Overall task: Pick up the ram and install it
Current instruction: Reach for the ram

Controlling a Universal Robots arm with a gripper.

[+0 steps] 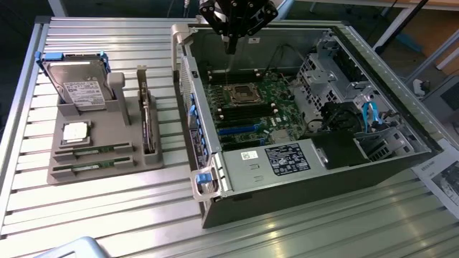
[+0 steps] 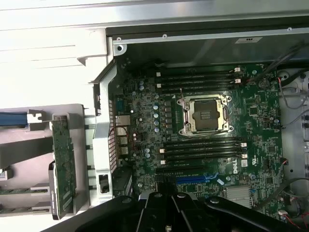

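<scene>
Black two-fingered gripper hanging above the open dark-grey computer case, near twelve o'clock in the exterior view, its jaws closed together and holding nothing. The ram, a thin green circuit-board stick (one of two alike, its twin just beside it), stands on its long edge in the grey plastic parts holder at about eight o'clock, well apart. A sound pick probably calls for spread jaws lowered squarely across the stick's broad faces, clear of the twin.
</scene>
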